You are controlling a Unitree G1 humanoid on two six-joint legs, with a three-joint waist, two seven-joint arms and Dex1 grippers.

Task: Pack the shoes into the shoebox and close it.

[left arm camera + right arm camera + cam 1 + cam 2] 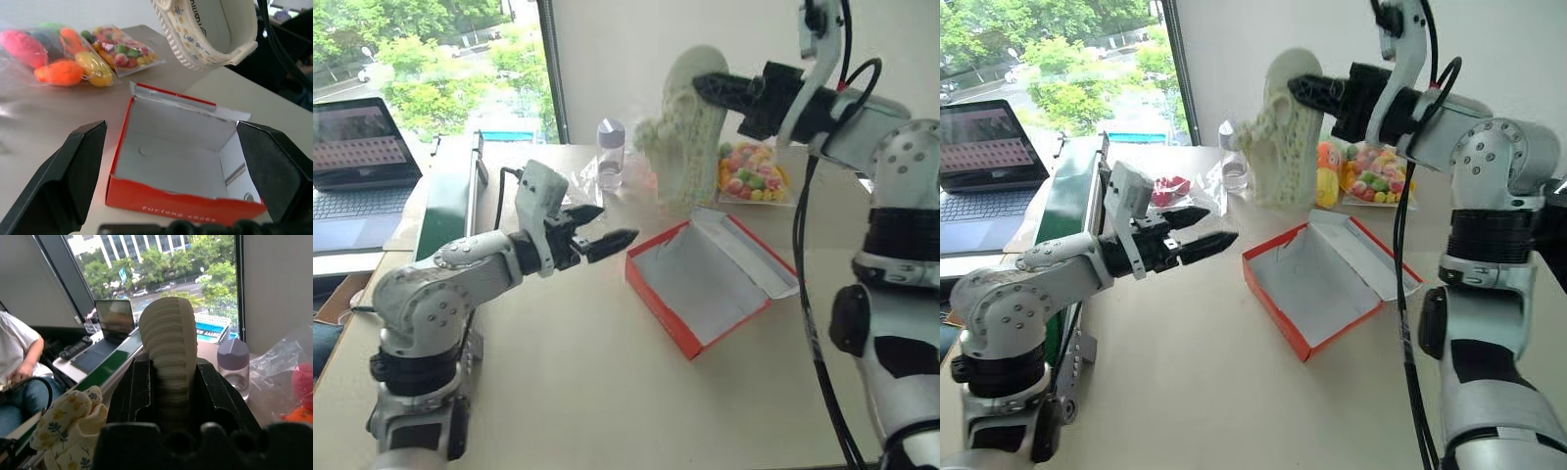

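Above the far end of the table (568,392), the right gripper (710,86) holds a cream shoe (690,127) in the air, its two black fingers (139,391) pinched on the ribbed sole edge, which runs up between them in the right wrist view. The shoe hangs upright over the space just behind the box (705,279), its opening turned toward the left gripper's camera, where a flowered lining and a strap show (210,34). A second shoe of the pair I cannot make out for certain; a flowered, cream piece shows at the lower corner of the right wrist view. The box sits on the table well below the shoe, open and white inside, with nothing in it; its red-orange outer walls face the robot and its flap lid lies folded back on the far right side. The left gripper (604,238) hovers just left of the box, pointing at it, fingers spread wide apart with nothing between them; the left wrist view looks between them into the empty box. Behind the box lie clear bags of bright toys (752,174), and beside them stands a small clear bottle (611,154) with a grey cap. A laptop (357,162) sits open by the window on the left, and a seated person (17,357) shows near it in the right wrist view.
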